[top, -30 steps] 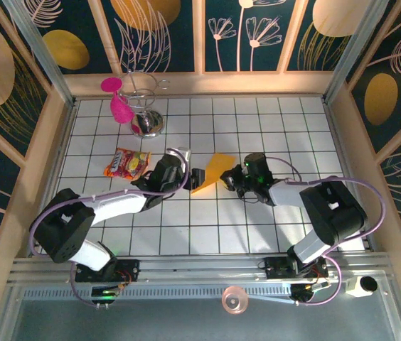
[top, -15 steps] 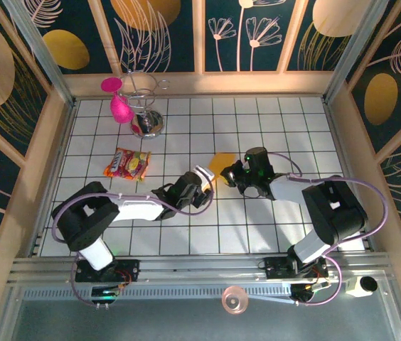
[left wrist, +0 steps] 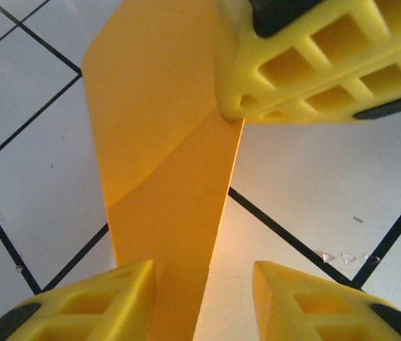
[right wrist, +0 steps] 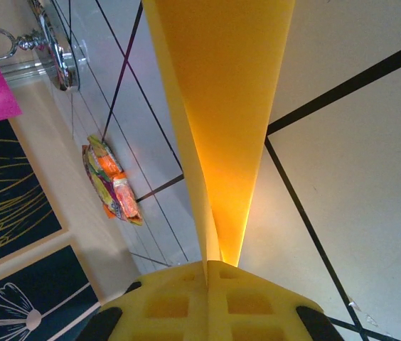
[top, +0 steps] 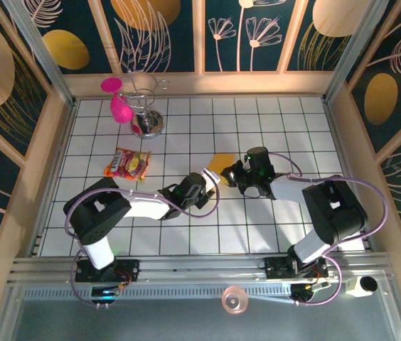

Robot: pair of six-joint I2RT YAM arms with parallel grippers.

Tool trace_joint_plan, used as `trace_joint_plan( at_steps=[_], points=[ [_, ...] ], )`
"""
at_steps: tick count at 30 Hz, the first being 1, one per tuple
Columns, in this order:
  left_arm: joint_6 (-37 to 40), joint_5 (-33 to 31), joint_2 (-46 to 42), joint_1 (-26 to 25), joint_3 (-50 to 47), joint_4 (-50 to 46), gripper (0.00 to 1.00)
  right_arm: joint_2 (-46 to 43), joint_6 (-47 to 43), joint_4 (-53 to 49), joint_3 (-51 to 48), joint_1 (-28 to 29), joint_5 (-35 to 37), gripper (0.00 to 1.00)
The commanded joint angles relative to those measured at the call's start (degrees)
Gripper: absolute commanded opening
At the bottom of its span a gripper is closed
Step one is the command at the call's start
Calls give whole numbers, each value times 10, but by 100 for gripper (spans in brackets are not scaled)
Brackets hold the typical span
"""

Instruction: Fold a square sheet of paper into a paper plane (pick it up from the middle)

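Right gripper [right wrist: 207, 268]: I saw it pinching the folded orange paper [left wrist: 161, 135].
Left gripper [left wrist: 202, 273]: jaws stood apart, straddling that paper.
Snack packet [top: 127, 164]: lay well apart.

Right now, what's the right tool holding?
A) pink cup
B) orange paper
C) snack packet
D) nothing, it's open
B: in the right wrist view the right tool is clamped shut on the edge of the paper, which rises straight out from between its tips.

paper plane [left wrist: 165, 142] between left gripper [left wrist: 204, 298] and right gripper [right wrist: 206, 280], snack packet [top: 127, 164] leftward, stand [top: 146, 117] seemingly behind packet
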Motion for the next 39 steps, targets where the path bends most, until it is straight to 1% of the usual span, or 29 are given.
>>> trace_joint_plan(
  at_steps=[1, 12, 14, 16, 18, 20, 24, 27, 31, 35, 39],
  points=[
    [7, 2, 8, -3, 11, 29, 37, 7, -7, -2, 6, -4, -14, 0],
    [-1, 10, 18, -3, 13, 28, 20, 7, -12, -7, 5, -4, -18, 0],
    [-3, 13, 18, -3, 12, 27, 17, 3, -19, -15, 8, -6, -13, 7],
    [-6, 16, 20, -3, 10, 27, 14, -3, -27, -27, 11, -8, -7, 18],
    [-11, 20, 20, -3, 7, 28, 12, -13, -40, -45, 15, -15, 4, 33],
    [-16, 27, 17, -3, 3, 32, 9, -25, -54, -64, 18, -23, 18, 45],
    [-31, 45, 10, -2, -4, 37, 5, -58, -90, -97, 15, -49, 53, 58],
    [-49, 64, 9, -1, -6, 38, 3, -84, -128, -120, 14, -66, 84, 63],
    [-85, 104, 14, 5, 0, 32, 0, -107, -164, -138, 9, -85, 108, 64],
    [-129, 139, 22, 16, 10, 23, 0, -117, -180, -148, 3, -97, 117, 64],
    [-170, 193, 29, 29, 21, 14, 0, -118, -190, -144, -4, -101, 113, 65]
  ],
)
